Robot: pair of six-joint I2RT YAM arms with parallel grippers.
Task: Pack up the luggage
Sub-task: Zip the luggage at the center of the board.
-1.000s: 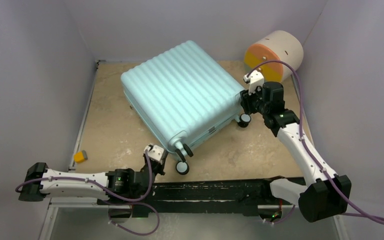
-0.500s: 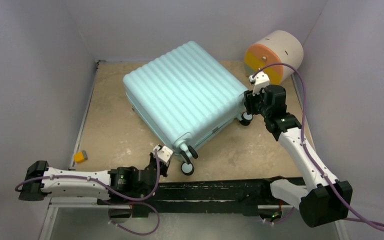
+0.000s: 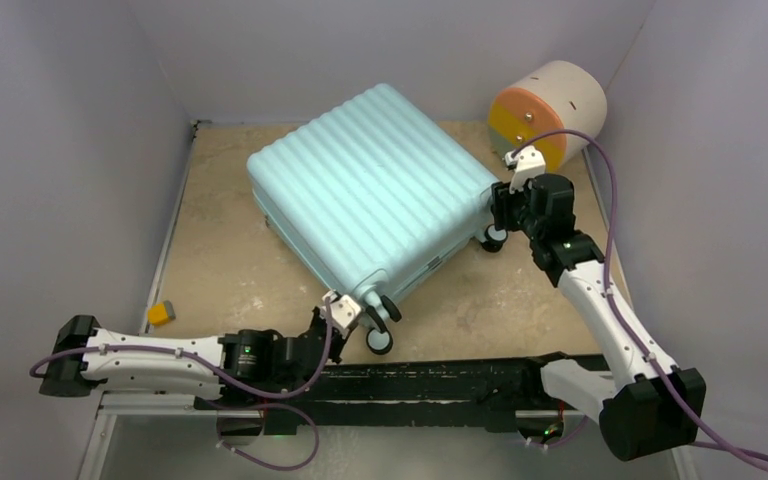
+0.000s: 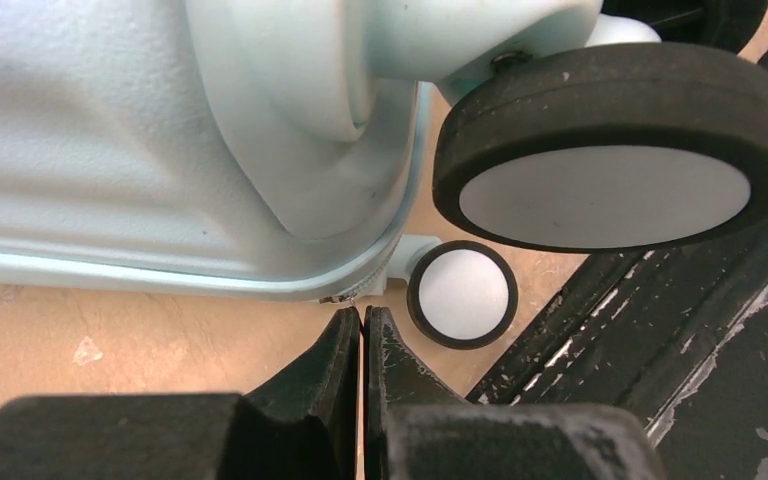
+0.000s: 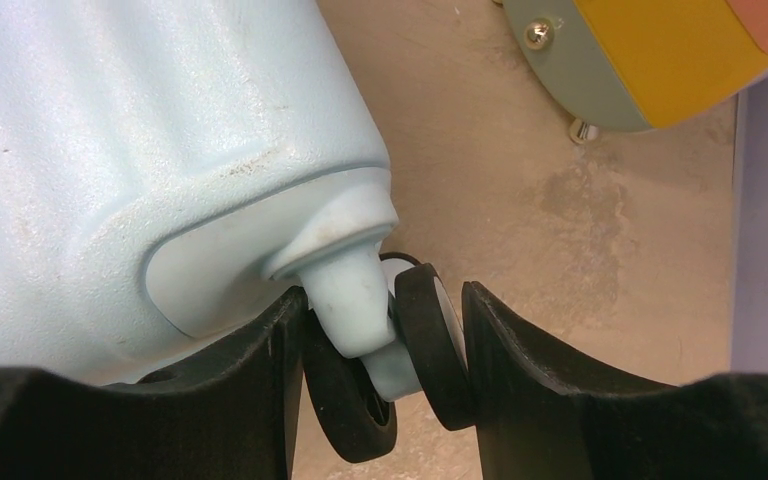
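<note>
Here, ribbed teal luggage (image 3: 370, 190), left jaws pressed together, right jaws spread round wheel (image 5: 426, 350)

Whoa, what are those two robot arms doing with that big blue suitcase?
The luggage lies shut and flat on the table. Both arms are busy at its wheeled end. The right gripper has its jaws on either side of the far corner wheel; whether it is squeezing is hard to tell. The left gripper is shut tight and points at the luggage's near corner, right beside the near wheel.
</note>
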